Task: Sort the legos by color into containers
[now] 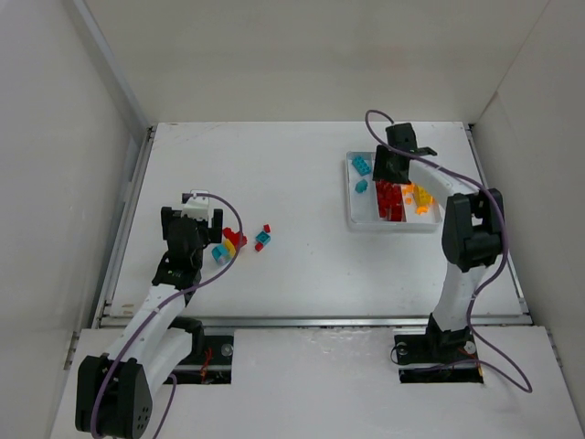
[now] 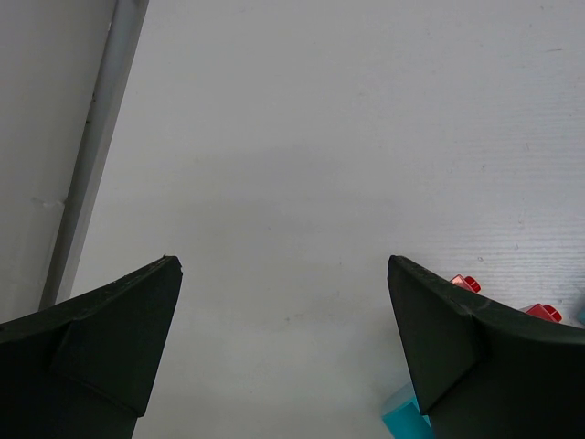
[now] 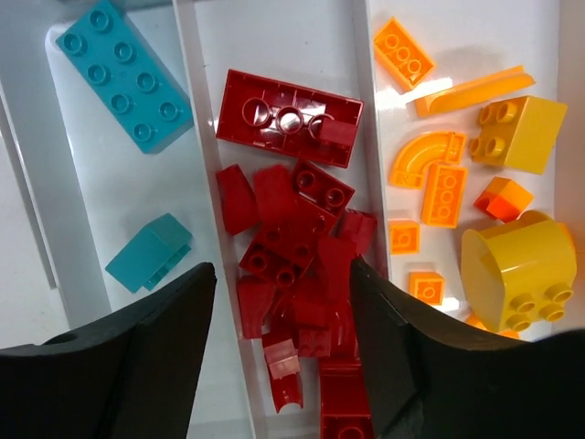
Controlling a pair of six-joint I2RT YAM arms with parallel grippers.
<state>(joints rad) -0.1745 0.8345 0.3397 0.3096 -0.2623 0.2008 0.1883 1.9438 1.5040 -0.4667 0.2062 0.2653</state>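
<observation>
Your right gripper (image 3: pixel 277 274) hangs wide and empty over the red compartment of the shallow white plastic tray (image 1: pixel 351 203). Next, your right gripper must pinch one of the loose small plastic bricks (image 1: pixel 229 240) near your left arm.

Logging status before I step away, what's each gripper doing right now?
Left gripper: open, empty.
Right gripper: open, empty, over the red legos.

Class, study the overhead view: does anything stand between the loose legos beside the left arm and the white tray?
Nothing visible does. Bare table lies between the loose legos and the tray. The right gripper, jaws open, hangs over the tray's red compartment, so that slot is partly covered from above.
</observation>
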